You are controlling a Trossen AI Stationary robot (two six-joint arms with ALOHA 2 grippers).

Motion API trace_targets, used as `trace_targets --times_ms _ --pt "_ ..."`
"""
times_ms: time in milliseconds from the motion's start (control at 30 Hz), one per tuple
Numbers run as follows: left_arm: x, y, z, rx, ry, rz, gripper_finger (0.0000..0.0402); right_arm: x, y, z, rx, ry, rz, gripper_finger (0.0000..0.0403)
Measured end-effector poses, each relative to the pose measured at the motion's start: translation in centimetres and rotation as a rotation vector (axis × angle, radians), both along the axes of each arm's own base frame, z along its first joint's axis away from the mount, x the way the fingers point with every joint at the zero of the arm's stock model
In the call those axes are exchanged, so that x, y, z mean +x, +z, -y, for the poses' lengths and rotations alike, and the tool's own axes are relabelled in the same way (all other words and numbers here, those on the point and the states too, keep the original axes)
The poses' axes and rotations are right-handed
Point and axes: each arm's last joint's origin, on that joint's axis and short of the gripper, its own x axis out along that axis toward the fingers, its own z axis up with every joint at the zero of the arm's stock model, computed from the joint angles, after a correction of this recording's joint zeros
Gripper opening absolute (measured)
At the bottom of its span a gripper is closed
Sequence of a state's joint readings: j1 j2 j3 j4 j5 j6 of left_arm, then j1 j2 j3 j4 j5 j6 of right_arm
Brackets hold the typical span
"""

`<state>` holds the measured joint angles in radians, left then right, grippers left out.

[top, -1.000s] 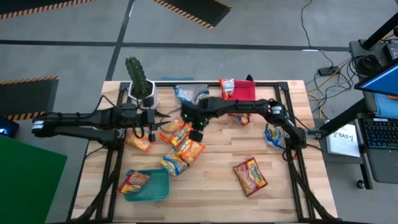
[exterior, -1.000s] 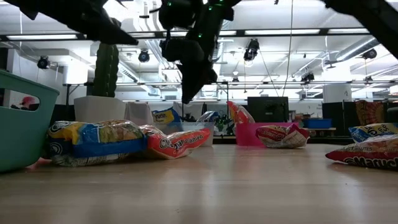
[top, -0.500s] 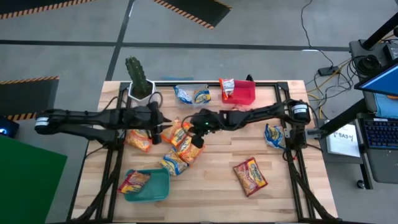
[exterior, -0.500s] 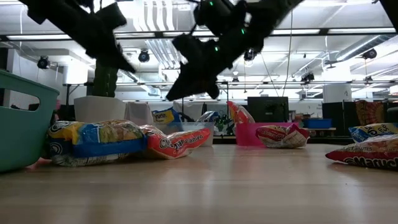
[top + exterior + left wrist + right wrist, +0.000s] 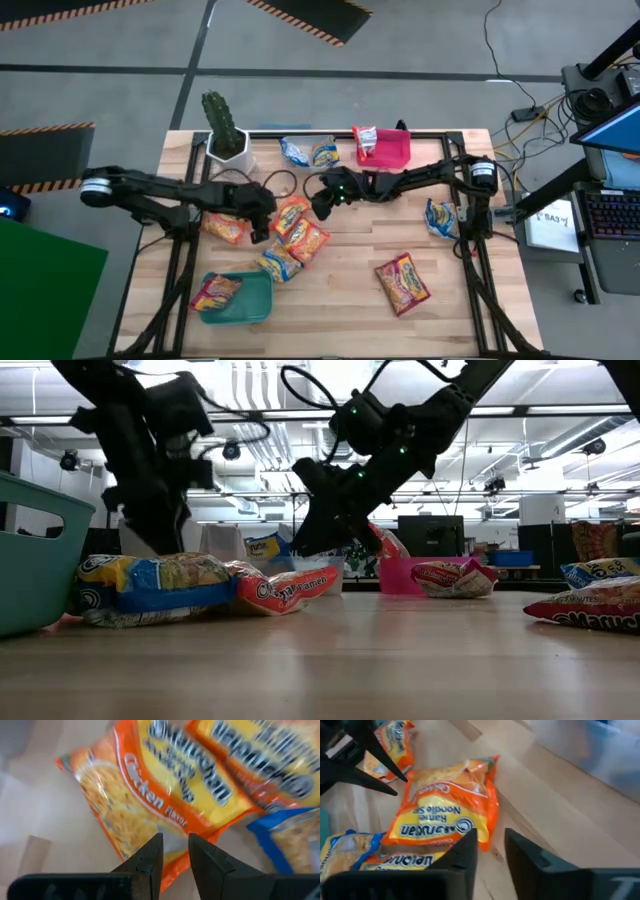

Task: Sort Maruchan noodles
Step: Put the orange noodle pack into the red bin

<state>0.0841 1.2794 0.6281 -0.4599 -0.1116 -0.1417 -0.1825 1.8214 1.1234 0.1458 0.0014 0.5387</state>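
Packets of Maruchan noodles lie scattered over my worktop [image 5: 350, 300]. The main cluster sits mid-worktop: an orange packet [image 5: 291, 214], a second orange one [image 5: 308, 240] just below it, and a blue-and-yellow one [image 5: 278, 263] nearer the teal bin [image 5: 255, 305], which holds a red packet [image 5: 215, 291]. My left pincer [image 5: 258, 232] hangs just left of that cluster, fingers a narrow gap apart, gripping nothing; its wrist view looks down on the orange chicken packet [image 5: 150, 800]. My right pincer [image 5: 322, 207] hovers at the cluster's right edge, fingers also slightly parted and empty, above the orange packet [image 5: 447, 815]. Another red packet [image 5: 402, 283] lies apart toward the front right, a blue one [image 5: 440, 217] by the right edge, and one stands in the red bin [image 5: 392, 150].
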Motion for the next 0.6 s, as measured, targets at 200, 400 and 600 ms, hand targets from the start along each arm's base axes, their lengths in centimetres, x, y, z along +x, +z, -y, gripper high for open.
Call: trace_targets --times_ms 200,400,600 --pt "1.4 -2.2 -0.1 0.002 -0.003 -0.048 0.0075 -0.5 -0.6 0.5 0.04 -0.042 -0.012 0.019" --pt "2.9 -3.5 -0.3 0.025 -0.019 0.005 0.0075 -0.2 -1.2 0.6 0.042 -0.05 0.045 0.0261" --pt "3.1 -3.8 -0.3 0.024 -0.018 -0.002 0.0075 0.6 -2.7 1.8 0.069 -0.093 0.079 0.0299"
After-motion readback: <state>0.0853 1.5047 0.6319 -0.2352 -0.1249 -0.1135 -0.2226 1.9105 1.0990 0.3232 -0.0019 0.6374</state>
